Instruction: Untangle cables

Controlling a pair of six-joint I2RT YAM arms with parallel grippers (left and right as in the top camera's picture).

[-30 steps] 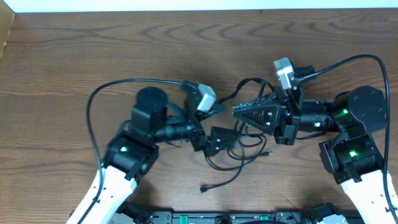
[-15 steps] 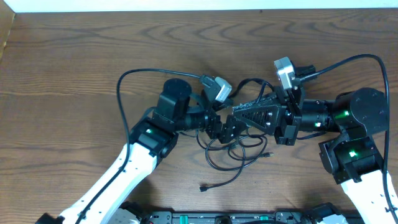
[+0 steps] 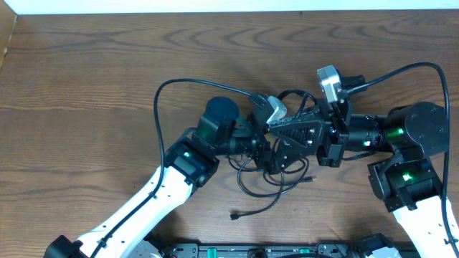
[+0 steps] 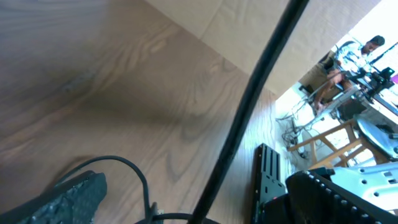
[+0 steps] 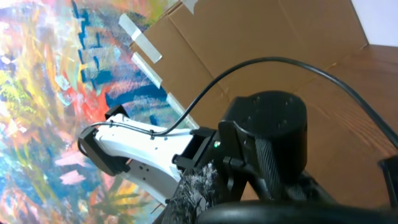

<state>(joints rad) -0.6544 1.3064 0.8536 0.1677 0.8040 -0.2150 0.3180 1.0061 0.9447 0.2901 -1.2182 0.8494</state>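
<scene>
Overhead view: noting the left gripper (image 3: 283, 153) and right gripper (image 3: 272, 127) crowding together just right of frame centre, the left one sitting directly below the right one's pointed tip. Seeing the cables (image 3: 267, 188) lying as loose black loops on the wooden table (image 3: 86, 86) just below both grippers. Upper strands are disappearing beneath the grippers, with one plug end (image 3: 234, 215) trailing toward lower centre. Failing to tell from above whether either pair of fingers is apart, together or pinching a strand, both being seen side-on and overlapping. Left wrist view: looking low across the wood grain and finding one loop of the cables (image 4: 127, 167) rising at lower left, beside a rough black finger pad (image 4: 71, 194). Logging a thicker black cord (image 4: 249, 106) cutting diagonally from upper right to bottom centre, blurred; not telling whether it belongs to the bundle. Not reading any finger gap here either. Right wrist view: facing a black joint housing (image 5: 267, 124) at centre and a white arm link (image 5: 137, 155) at lower left, with a colourful painting (image 5: 43, 93) and cardboard (image 5: 249, 31) behind. Catching only a speckled black fingertip (image 5: 198, 183) at bottom centre, so leaving this gripper's opening undetermined.
</scene>
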